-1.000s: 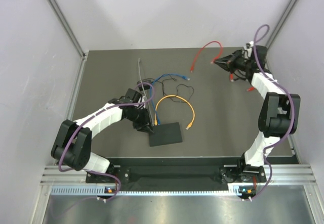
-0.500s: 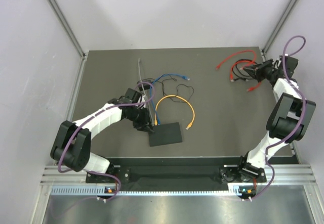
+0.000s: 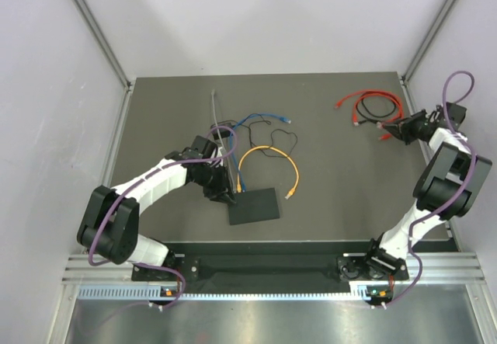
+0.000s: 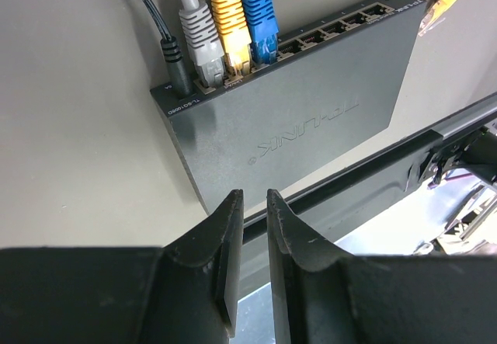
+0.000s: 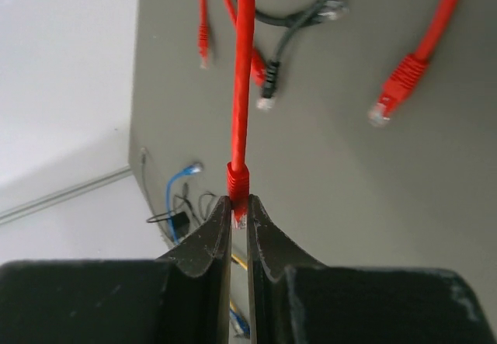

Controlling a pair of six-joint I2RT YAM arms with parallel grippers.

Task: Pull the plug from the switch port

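Overhead view looks down; close left-wrist view shares the switch [image 3: 254,204].

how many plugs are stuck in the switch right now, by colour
black power plug: 1
grey plug: 1
yellow plug: 1
blue plug: 1
total: 4 in the switch

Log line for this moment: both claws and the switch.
left claw open, empty, at switch | right claw shut on red plug, far from switch | grey plug, yellow plug, blue plug seated
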